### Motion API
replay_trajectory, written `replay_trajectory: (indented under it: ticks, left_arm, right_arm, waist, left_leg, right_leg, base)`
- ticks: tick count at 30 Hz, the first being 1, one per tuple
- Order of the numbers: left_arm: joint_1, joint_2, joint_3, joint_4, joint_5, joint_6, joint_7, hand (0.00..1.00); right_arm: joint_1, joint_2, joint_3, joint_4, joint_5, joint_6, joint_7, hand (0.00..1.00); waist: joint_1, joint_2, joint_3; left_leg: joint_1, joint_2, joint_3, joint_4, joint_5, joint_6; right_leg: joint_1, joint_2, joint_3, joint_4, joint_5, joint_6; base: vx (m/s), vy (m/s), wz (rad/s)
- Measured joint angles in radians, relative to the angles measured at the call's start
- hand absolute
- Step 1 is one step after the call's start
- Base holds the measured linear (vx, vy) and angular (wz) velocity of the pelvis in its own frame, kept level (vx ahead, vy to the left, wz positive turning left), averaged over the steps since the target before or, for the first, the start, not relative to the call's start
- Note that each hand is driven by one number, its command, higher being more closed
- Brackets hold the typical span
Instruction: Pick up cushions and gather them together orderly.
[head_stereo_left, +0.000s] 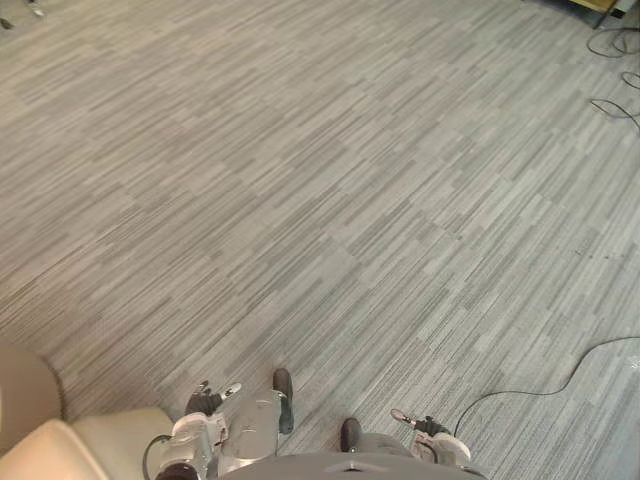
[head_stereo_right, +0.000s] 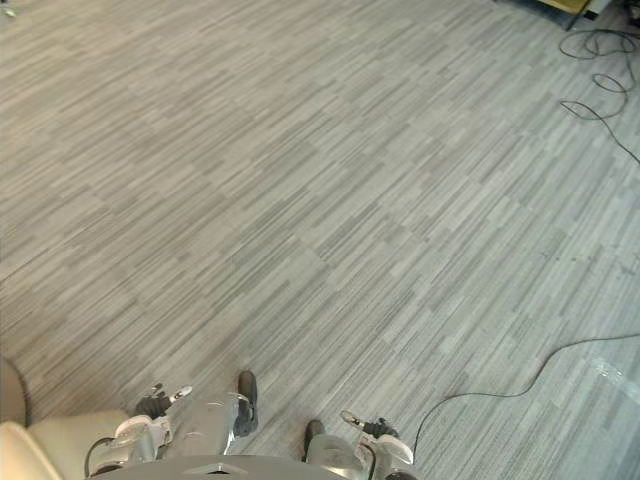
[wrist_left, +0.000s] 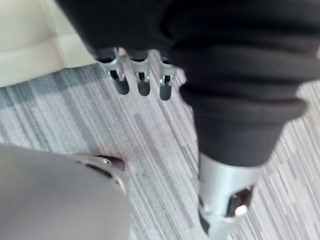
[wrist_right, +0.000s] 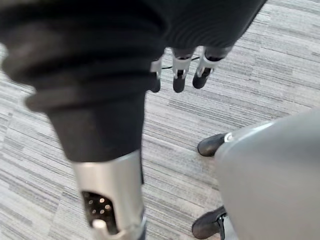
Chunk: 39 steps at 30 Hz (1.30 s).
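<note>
A cream cushion (head_stereo_left: 70, 445) lies on the grey carpet at the lower left, and a tan cushion (head_stereo_left: 22, 390) sits just behind it at the view's left edge. My left hand (head_stereo_left: 207, 400) hangs low beside the cream cushion (wrist_left: 30, 45), apart from it, fingers (wrist_left: 142, 82) straight and holding nothing. Down at the lower right my right hand (head_stereo_left: 425, 427) is over bare carpet. Its fingers (wrist_right: 180, 75) are straight too, with nothing in them.
Grey striped carpet (head_stereo_left: 320, 200) stretches ahead. Black cables (head_stereo_left: 612, 105) lie on the floor at the far right. A wooden furniture edge (head_stereo_left: 600, 5) sits in the top right corner. A small dark object (head_stereo_left: 35, 10) stands at the top left.
</note>
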<state>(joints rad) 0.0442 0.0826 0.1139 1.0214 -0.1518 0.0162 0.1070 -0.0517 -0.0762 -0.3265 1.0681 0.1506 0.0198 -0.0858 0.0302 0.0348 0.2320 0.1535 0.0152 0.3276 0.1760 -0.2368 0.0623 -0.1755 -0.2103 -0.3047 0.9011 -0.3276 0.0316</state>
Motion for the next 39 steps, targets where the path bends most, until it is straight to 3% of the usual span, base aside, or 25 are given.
replay_trajectory:
  ticks: [3, 5, 6, 7, 8, 9, 12, 13, 15, 16, 18, 19, 22, 25, 26, 27, 28, 29, 30, 31, 32, 34, 35, 36, 39]
  left_arm:
    - [-0.017, -0.002, -0.012, -0.001, 0.001, 0.000, 0.000, 0.00]
    - [-0.017, -0.004, -0.031, 0.001, 0.008, 0.000, -0.002, 0.00]
    - [-0.008, -0.004, -0.033, 0.001, 0.019, 0.000, -0.003, 0.00]
    - [-0.001, -0.003, -0.026, 0.002, 0.022, 0.000, -0.003, 0.00]
    - [-0.005, -0.013, -0.024, 0.009, 0.027, 0.000, -0.003, 0.00]
    - [-0.013, -0.029, -0.018, 0.015, 0.031, 0.000, -0.006, 0.00]
    - [-0.026, -0.057, -0.006, 0.027, 0.039, 0.000, -0.005, 0.00]
    - [-0.026, -0.058, -0.006, 0.031, 0.039, 0.000, -0.006, 0.00]
    - [-0.021, -0.067, -0.007, 0.025, 0.037, 0.000, -0.007, 0.00]
    - [-0.021, -0.067, -0.007, 0.023, 0.037, -0.001, -0.007, 0.00]
    - [-0.022, -0.063, 0.000, -0.013, 0.036, -0.004, -0.006, 0.00]
    - [-0.020, -0.063, 0.000, -0.025, 0.036, -0.006, -0.006, 0.00]
    - [-0.013, -0.068, 0.003, -0.067, 0.015, -0.016, -0.006, 0.00]
    - [-0.006, -0.073, 0.021, -0.068, 0.013, -0.018, -0.005, 0.00]
    - [-0.006, -0.074, 0.022, -0.066, 0.013, -0.018, -0.004, 0.00]
    - [-0.006, -0.072, 0.022, -0.065, 0.014, -0.018, -0.005, 0.00]
    - [-0.006, -0.066, 0.022, -0.060, 0.014, -0.018, -0.004, 0.00]
    - [-0.006, -0.062, 0.023, -0.061, 0.014, -0.018, -0.005, 0.00]
    - [-0.011, -0.046, 0.024, -0.066, 0.014, -0.018, -0.004, 0.00]
    - [-0.012, -0.043, 0.025, -0.064, 0.014, -0.018, -0.004, 0.00]
    - [-0.014, -0.040, 0.028, -0.057, 0.015, -0.017, -0.004, 0.00]
    - [-0.016, -0.023, -0.001, -0.039, 0.019, -0.013, 0.000, 0.00]
    - [-0.015, -0.009, -0.025, -0.023, 0.028, -0.004, 0.000, 0.00]
    - [-0.011, -0.002, -0.043, -0.020, 0.034, 0.004, 0.002, 0.00]
    - [-0.020, -0.004, -0.077, -0.014, 0.037, 0.006, 0.004, 0.00]
  right_arm:
    - [-0.013, -0.002, 0.009, -0.001, 0.000, -0.002, 0.011, 0.00]
    - [-0.012, -0.002, 0.008, -0.012, 0.001, -0.004, 0.012, 0.00]
    - [-0.005, -0.001, 0.009, -0.012, 0.000, -0.002, 0.012, 0.00]
    - [0.013, 0.001, 0.009, -0.012, 0.001, -0.001, 0.013, 0.00]
    - [0.013, -0.006, 0.002, -0.011, 0.004, 0.000, 0.013, 0.00]
    - [-0.004, -0.029, 0.003, -0.009, 0.000, 0.001, 0.012, 0.00]
    - [-0.009, -0.044, -0.017, 0.002, 0.003, 0.004, 0.012, 0.00]
    - [-0.008, -0.045, -0.019, 0.002, 0.003, 0.005, 0.012, 0.00]
    - [0.017, -0.042, 0.012, -0.003, 0.003, 0.003, 0.012, 0.00]
    - [0.017, -0.044, 0.013, -0.002, 0.003, 0.004, 0.012, 0.00]
    - [0.017, -0.043, 0.005, 0.013, 0.007, 0.006, 0.010, 0.00]
    - [0.018, -0.043, 0.006, 0.018, 0.009, 0.008, 0.010, 0.00]
    - [0.015, -0.037, 0.001, 0.019, 0.011, 0.008, 0.009, 0.00]
    - [0.015, -0.030, 0.002, 0.015, 0.008, 0.009, 0.009, 0.00]
    - [0.020, -0.032, 0.002, 0.015, 0.008, 0.010, 0.009, 0.00]
    - [0.033, -0.033, 0.003, 0.014, 0.008, 0.010, 0.008, 0.00]
    - [0.042, -0.032, 0.003, 0.014, 0.008, 0.010, 0.008, 0.00]
    - [0.049, -0.027, 0.003, 0.014, 0.008, 0.010, 0.009, 0.00]
    - [0.055, -0.011, 0.001, 0.015, 0.006, 0.010, 0.009, 0.00]
    - [0.054, -0.006, 0.000, 0.016, 0.000, 0.010, 0.011, 0.00]
    - [0.053, 0.004, 0.000, 0.017, 0.000, 0.010, 0.011, 0.00]
    - [0.052, 0.006, -0.014, 0.009, 0.000, 0.008, 0.012, 0.00]
    - [0.051, 0.008, -0.021, 0.005, 0.001, 0.004, 0.013, 0.00]
    - [0.051, 0.008, -0.032, 0.002, 0.000, 0.004, 0.012, 0.00]
    - [0.042, 0.007, -0.041, -0.002, 0.001, 0.001, 0.016, 0.00]
  waist:
    - [-0.007, -0.004, 0.000]
    - [-0.017, -0.011, -0.002]
    - [-0.026, -0.026, -0.006]
    - [-0.034, -0.058, -0.016]
    - [-0.041, -0.048, -0.014]
    - [-0.037, 0.000, -0.013]
    - [-0.054, 0.048, -0.007]
    - [-0.055, 0.048, -0.007]
    - [-0.051, 0.059, -0.005]
    - [-0.049, 0.063, -0.005]
    - [-0.029, 0.061, 0.005]
    - [-0.022, 0.055, 0.009]
    - [0.019, 0.052, 0.010]
    - [0.032, 0.071, 0.000]
    - [0.033, 0.076, -0.003]
    - [0.039, 0.074, -0.006]
    - [0.043, 0.054, -0.020]
    - [0.044, 0.049, -0.029]
    - [0.046, 0.009, -0.035]
    - [0.045, -0.001, -0.039]
    - [0.051, -0.014, -0.041]
    - [0.033, -0.027, -0.043]
    - [0.012, -0.030, -0.043]
    - [0.003, -0.024, -0.039]
    - [-0.011, -0.023, -0.038]
  left_leg:
    - [0.065, 0.033, 0.031, -0.029, 0.001, -0.002]
    - [0.096, 0.045, 0.030, -0.046, 0.007, -0.048]
    - [0.125, 0.037, 0.025, -0.049, -0.008, -0.083]
    - [0.160, 0.008, 0.008, -0.052, -0.033, -0.124]
    - [0.180, 0.013, -0.001, -0.057, -0.045, -0.145]
    - [0.181, 0.050, -0.002, -0.047, -0.034, -0.178]
    - [0.169, 0.106, -0.038, 0.094, 0.022, -0.193]
    - [0.157, 0.121, -0.047, 0.158, 0.035, -0.199]
    - [0.004, 0.197, -0.114, 0.586, 0.156, -0.208]
    - [-0.046, 0.211, -0.120, 0.684, 0.134, -0.201]
    - [-0.227, 0.204, -0.123, 0.849, 0.009, -0.168]
    - [-0.261, 0.192, -0.119, 0.824, -0.012, -0.158]
    - [-0.369, 0.117, -0.111, 0.465, -0.041, -0.127]
    - [-0.410, 0.083, -0.155, -0.009, 0.113, -0.168]
    - [-0.421, 0.089, -0.156, -0.022, 0.137, -0.163]
    - [-0.414, 0.085, -0.157, -0.013, 0.223, -0.139]
    - [-0.395, 0.049, -0.161, -0.021, 0.301, -0.076]
    - [-0.390, 0.034, -0.160, -0.012, 0.322, -0.047]
    - [-0.406, -0.004, -0.151, 0.061, 0.252, -0.012]
    - [-0.407, -0.010, -0.139, 0.090, 0.216, -0.007]
    - [-0.374, -0.025, -0.118, 0.101, 0.171, -0.006]
    - [-0.296, -0.044, -0.107, 0.103, 0.124, 0.010]
    - [-0.229, -0.052, -0.114, 0.098, 0.091, 0.019]
    - [-0.157, -0.061, -0.121, 0.074, 0.064, 0.019]
    - [0.013, -0.048, -0.138, -0.048, 0.060, 0.016]
  right_leg:
    - [-0.084, 0.022, -0.148, -0.219, 0.001, -0.028]
    - [-0.136, 0.104, -0.140, -0.522, 0.162, -0.034]
    - [-0.137, 0.131, -0.128, -0.706, 0.294, -0.052]
    - [-0.136, 0.128, -0.104, -0.784, 0.468, -0.122]
    - [-0.131, 0.133, -0.098, -0.767, 0.526, -0.152]
    - [-0.140, 0.165, -0.097, -0.730, 0.491, -0.156]
    - [-0.105, 0.222, -0.089, -0.678, 0.393, -0.150]
    - [-0.089, 0.237, -0.083, -0.668, 0.370, -0.149]
    - [0.009, 0.286, -0.032, -0.712, 0.309, -0.144]
    - [0.032, 0.299, -0.023, -0.729, 0.306, -0.147]
    - [0.137, 0.319, 0.036, -0.792, 0.294, -0.148]
    - [0.163, 0.316, 0.051, -0.809, 0.292, -0.142]
    - [0.239, 0.284, 0.134, -0.852, 0.265, -0.105]
    - [0.304, 0.253, 0.187, -0.901, 0.233, -0.061]
    - [0.320, 0.252, 0.189, -0.909, 0.222, -0.048]
    - [0.359, 0.239, 0.203, -0.916, 0.195, -0.022]
    - [0.384, 0.207, 0.211, -0.903, 0.168, 0.006]
    - [0.389, 0.189, 0.212, -0.888, 0.152, 0.016]
    - [0.370, 0.141, 0.215, -0.813, 0.109, 0.043]
    - [0.346, 0.125, 0.217, -0.737, 0.087, 0.069]
    - [0.266, 0.098, 0.240, -0.516, 0.055, 0.103]
    - [0.133, 0.057, 0.263, -0.149, 0.115, 0.163]
    - [0.092, 0.037, 0.233, 0.014, 0.133, 0.157]
    - [0.058, 0.006, 0.177, 0.096, 0.114, 0.114]
    - [-0.017, 0.015, 0.031, -0.049, 0.024, 0.042]
  base:
    - [0.40, -0.063, -0.31]
    - [0.50, -0.163, -0.15]
    - [0.51, -0.213, 0.08]
    - [0.52, -0.227, 0.11]
    - [0.45, -0.172, -0.23]
    - [0.31, -0.125, -0.38]
    - [0.36, -0.183, -0.39]
    - [0.38, -0.185, -0.36]
    - [0.40, -0.141, -0.46]
    - [0.34, -0.064, -0.60]
    - [0.34, -0.030, -0.60]
    - [0.30, -0.013, -0.59]
    - [0.31, 0.055, -0.82]
    - [0.35, 0.133, -0.68]
    - [0.58, 0.235, -0.42]
    - [0.67, 0.255, -0.16]
    - [0.61, 0.210, -0.11]
    - [0.61, 0.202, -0.07]
    - [0.48, 0.142, -0.08]
    - [0.57, 0.166, -0.21]
    - [0.54, 0.149, -0.26]
    - [0.53, 0.144, -0.10]
    - [0.64, 0.106, 0.11]
    - [0.64, 0.075, 0.09]
    - [0.53, -0.019, 0.09]
